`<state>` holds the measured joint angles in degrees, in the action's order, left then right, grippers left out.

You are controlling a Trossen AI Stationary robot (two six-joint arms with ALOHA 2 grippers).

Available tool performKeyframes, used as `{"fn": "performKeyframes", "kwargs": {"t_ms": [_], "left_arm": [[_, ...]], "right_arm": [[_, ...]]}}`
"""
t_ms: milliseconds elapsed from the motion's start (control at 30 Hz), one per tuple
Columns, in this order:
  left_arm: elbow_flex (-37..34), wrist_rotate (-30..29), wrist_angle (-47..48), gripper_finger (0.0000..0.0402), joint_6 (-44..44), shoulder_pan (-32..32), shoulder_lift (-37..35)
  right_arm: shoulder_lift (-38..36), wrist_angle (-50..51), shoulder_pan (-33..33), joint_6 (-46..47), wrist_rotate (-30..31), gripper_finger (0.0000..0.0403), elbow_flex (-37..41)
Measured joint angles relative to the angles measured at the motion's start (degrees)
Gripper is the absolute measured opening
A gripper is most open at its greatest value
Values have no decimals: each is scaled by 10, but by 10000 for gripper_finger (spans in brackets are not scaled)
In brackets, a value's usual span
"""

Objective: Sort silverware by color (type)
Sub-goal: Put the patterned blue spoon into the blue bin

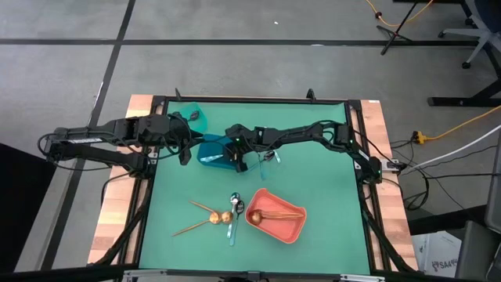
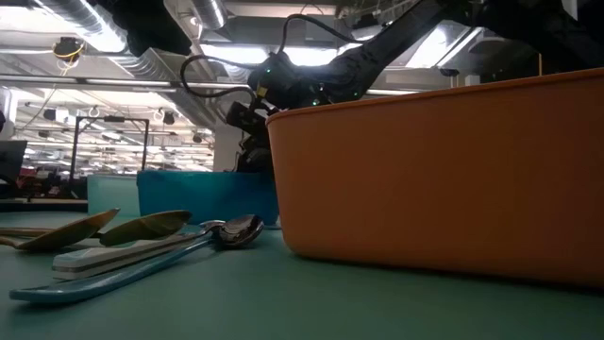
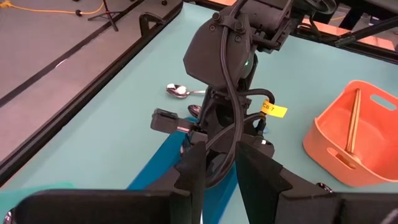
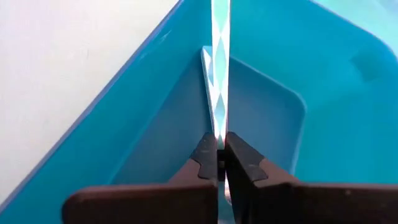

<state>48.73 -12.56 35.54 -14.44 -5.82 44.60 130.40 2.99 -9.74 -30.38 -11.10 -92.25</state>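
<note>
My right gripper (image 1: pixel 237 160) reaches from the table's right over the blue bin (image 1: pixel 211 149) and is shut on a thin light-blue utensil handle (image 4: pixel 219 93) inside the bin. My left gripper (image 1: pixel 185 153) is slightly open well above that bin's left rim, fingers (image 3: pixel 193 171) facing the right arm. Two copper-gold spoons (image 1: pixel 205 215), a silver spoon (image 1: pixel 236 205) and a light-blue-handled one (image 1: pixel 232 227) lie flat on the mat near the front. Copper-gold utensils (image 1: pixel 275 213) lie in the coral bin (image 1: pixel 291 231). A teal bin (image 1: pixel 192 117) stands at the far left. My right gripper pinches the light-blue handle (image 4: pixel 220 127) between its two fingers (image 4: pixel 205 163), seen edge-on, the handle running straight on beyond the fingertips into the blue bin (image 4: pixel 267 112). Its far end leaves the picture. My left gripper does not touch the blue bin's rim (image 3: pixel 158 165).
Two more spoons (image 3: pixel 179 91) lie on the mat right of the blue bin. In the low view the coral bin (image 2: pixel 434 170) fills the right side, with the loose spoons (image 2: pixel 142 227) at left. Open green mat lies on the right half; a black frame edges the table.
</note>
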Motion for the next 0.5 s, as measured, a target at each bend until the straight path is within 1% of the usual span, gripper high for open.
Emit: {"fn": "performKeyframes", "kwargs": {"t_ms": [500], "left_arm": [[0,0,0,80,0,0,0]], "right_arm": [[0,-4,0,0,0,3,0]]}}
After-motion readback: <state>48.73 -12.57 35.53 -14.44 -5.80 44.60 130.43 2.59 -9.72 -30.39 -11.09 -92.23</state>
